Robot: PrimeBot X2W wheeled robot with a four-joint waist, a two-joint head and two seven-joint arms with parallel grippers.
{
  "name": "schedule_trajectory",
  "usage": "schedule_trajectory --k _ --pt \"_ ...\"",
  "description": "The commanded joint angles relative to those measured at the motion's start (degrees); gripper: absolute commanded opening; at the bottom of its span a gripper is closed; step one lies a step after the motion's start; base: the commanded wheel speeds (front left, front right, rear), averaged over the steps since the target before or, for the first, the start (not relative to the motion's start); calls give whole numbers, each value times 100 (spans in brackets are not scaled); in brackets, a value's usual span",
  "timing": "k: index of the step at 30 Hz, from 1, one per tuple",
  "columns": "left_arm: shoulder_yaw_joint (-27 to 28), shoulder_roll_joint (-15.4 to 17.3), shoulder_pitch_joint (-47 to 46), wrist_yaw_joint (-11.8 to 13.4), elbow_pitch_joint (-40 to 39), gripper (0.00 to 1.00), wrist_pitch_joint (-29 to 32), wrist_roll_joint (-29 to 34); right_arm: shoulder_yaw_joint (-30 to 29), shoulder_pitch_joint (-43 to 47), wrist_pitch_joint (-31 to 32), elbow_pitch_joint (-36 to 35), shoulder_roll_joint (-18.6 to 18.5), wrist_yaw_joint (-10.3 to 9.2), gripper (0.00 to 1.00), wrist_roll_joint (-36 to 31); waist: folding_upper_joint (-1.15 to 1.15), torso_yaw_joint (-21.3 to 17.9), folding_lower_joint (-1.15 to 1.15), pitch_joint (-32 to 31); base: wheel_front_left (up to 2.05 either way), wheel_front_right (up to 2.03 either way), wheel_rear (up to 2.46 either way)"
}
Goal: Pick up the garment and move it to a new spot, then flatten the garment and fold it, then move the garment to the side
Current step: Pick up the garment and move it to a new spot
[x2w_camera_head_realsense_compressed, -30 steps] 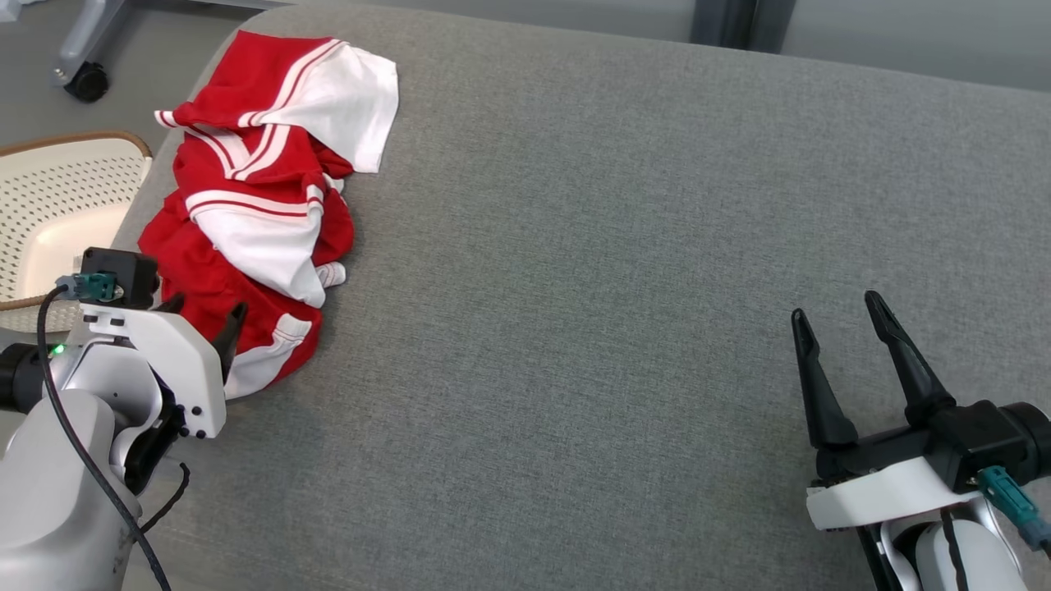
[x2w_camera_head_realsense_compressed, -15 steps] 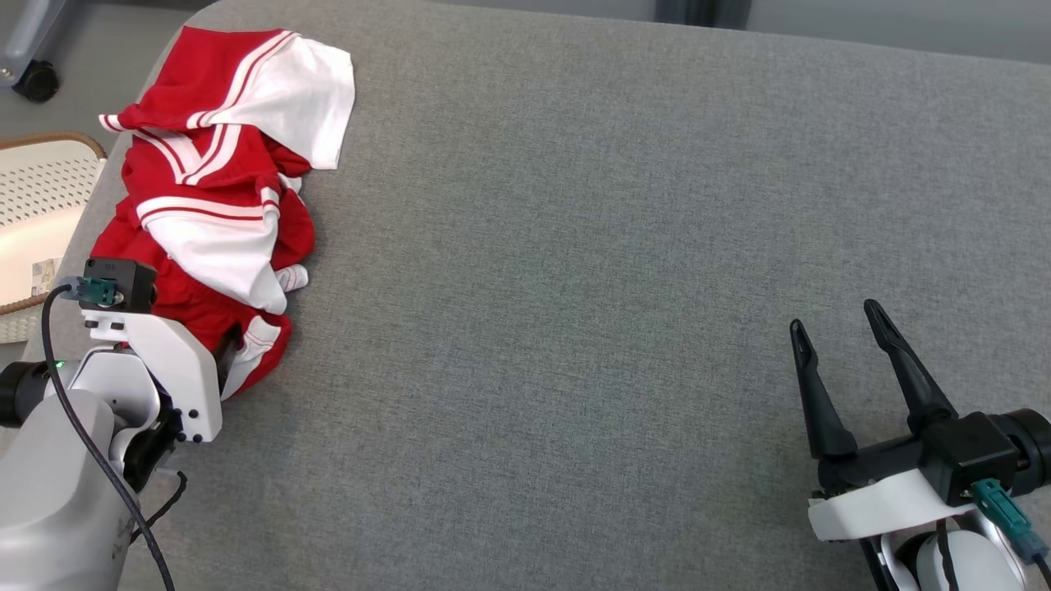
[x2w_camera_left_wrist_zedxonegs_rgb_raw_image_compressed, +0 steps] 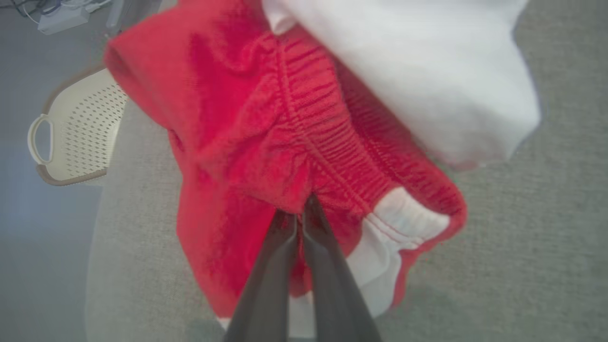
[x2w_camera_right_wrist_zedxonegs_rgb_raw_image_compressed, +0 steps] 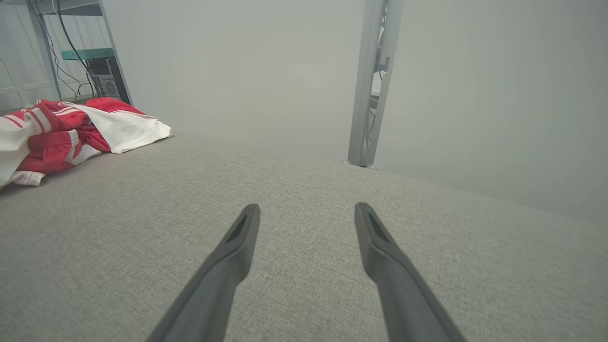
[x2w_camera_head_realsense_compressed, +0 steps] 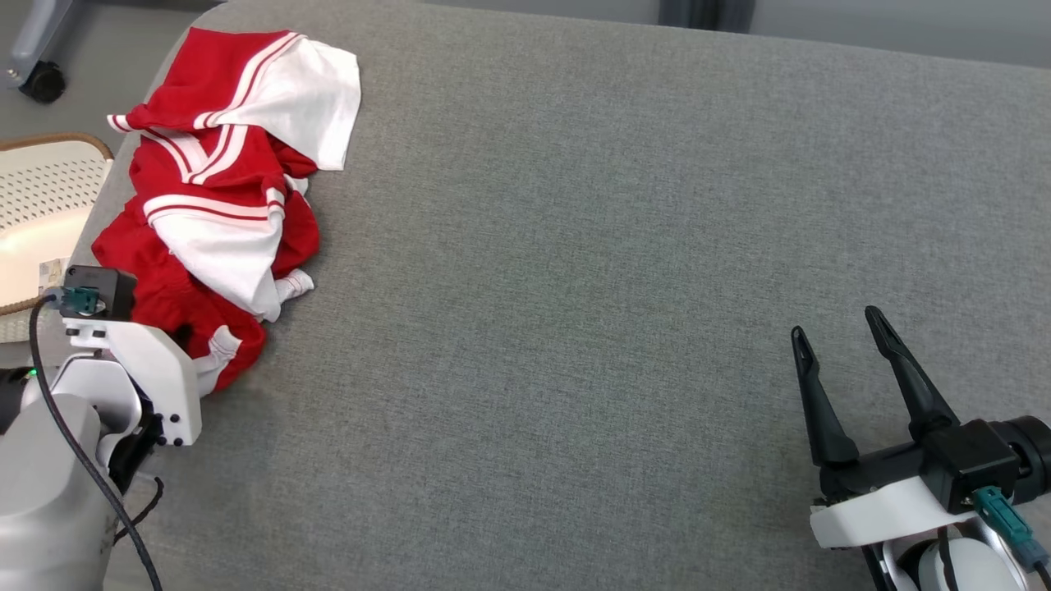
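Grey upholstered surface (x2w_camera_head_realsense_compressed: 575,287) spreads across our whole workspace, most of it bare. Off its left edge a pale perforated basket (x2w_camera_head_realsense_compressed: 49,189) sits lower down, on the floor (x2w_camera_head_realsense_compressed: 107,49). The garment (x2w_camera_head_realsense_compressed: 213,205), red with white panels and stripes, lies bunched along that same left edge. Our left gripper (x2w_camera_left_wrist_zedxonegs_rgb_raw_image_compressed: 299,209) has its two fingers pressed together on a small pinch of red cloth just beside the elasticated band (x2w_camera_left_wrist_zedxonegs_rgb_raw_image_compressed: 327,137), at the end of the heap nearest us.

We judge the bite to be thin. It seems to take one gathered fold and not the bulk, so a quick lift could pull the fold free and drop the heap. Because the cloth sits so close to the edge, any slip could send it over the side towards the basket. A lift from one end would also leave loose layers trailing, and they may drag and twist, which would make flattening harder.

Our left arm sits low at the lower left of the head view, wrist tipped so the fingers run under the near end of the cloth. Far to the right, well apart from the garment, our right gripper (x2w_camera_head_realsense_compressed: 834,322) hovers over bare upholstery with its fingers spread wide and holding nothing, pointing away from us.
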Motion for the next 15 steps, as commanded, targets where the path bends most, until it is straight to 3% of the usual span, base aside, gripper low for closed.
schedule_trajectory --k 1,15 --pt "9 97 -137 5 30 0 -132 29 -19 39 -14 5 -40 1 100 43 0 67 0 -60 0 0 0" --pt "-48 472 -494 20 -442 0 -802 132 25 43 -14 53 -40 1 100 196 0 245 0 -369 0 0 0"
